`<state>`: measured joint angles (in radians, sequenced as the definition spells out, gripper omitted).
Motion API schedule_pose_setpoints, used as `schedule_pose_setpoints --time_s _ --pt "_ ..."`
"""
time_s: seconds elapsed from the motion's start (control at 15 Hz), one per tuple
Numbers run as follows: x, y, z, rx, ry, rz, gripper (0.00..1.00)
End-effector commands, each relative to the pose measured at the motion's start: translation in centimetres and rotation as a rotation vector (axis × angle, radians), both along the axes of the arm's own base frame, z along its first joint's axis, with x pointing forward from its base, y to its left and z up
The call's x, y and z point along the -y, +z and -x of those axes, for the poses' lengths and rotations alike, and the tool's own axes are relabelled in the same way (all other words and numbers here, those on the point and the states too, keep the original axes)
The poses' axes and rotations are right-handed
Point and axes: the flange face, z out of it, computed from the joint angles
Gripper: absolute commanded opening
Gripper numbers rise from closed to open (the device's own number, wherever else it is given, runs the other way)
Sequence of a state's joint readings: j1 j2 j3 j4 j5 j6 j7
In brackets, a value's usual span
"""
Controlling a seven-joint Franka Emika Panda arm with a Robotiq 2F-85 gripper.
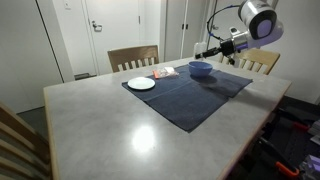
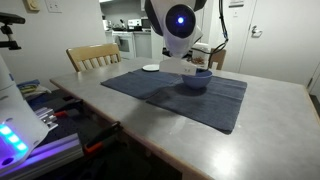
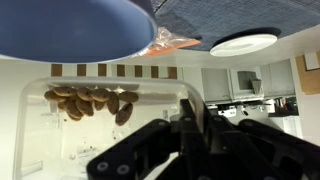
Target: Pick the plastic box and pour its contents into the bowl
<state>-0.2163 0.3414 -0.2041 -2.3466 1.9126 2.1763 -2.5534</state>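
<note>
The gripper [image 3: 190, 128] is clamped on the wall of the plastic box [image 3: 60, 140], its 2 fingers pressed close together with the clear plastic between them. In the wrist view the box stretches away from the fingers and is tipped. A heap of brown pieces [image 3: 90, 100], nuts by the look of them, lies against the wall farthest from the hand. Just beyond that wall sits the bowl [image 3: 70, 25], deep blue, with its rim close to the box's edge. Whether the 2 touch cannot be told.

Farther out from the hand, past the bowl and off to 1 side, an orange packet [image 3: 170, 42] and a white plate [image 3: 243, 42] lie on the dark blue cloth [image 3: 230, 15].

In both exterior views the hand hangs just above the bowl. The arm [image 1: 255, 22] reaches down so that the gripper [image 1: 213, 50] stands over the bowl's rim [image 1: 201, 69], and in an exterior view the box [image 2: 185, 66] shows as a pale shape directly over the bowl [image 2: 196, 80]. The cloth covers part of the table [image 1: 120, 130] beneath the hand. 1 wooden chair [image 1: 133, 57] stands at the table edge, well beyond the plate from the hand.
</note>
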Motion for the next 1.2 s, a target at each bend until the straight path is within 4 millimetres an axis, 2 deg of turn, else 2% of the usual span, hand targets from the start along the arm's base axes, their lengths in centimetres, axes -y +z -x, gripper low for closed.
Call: schedule_pose_setpoints --time_s 0.0,0.2,0.27,0.53,1.13 --pt "-0.1 0.6 1.1 0.066 -0.013 0.002 0.02" --pt "-0.1 0.3 1.6 0.091 -0.023 -0.007 0.02" --pt "0.8 2.0 0.6 0.099 -0.020 -0.020 0.02" --pt "1.6 3.3 0.4 0.139 -0.026 -0.028 0.02" --pt "1.5 3.8 0.7 0.166 -0.021 -0.033 0.02"
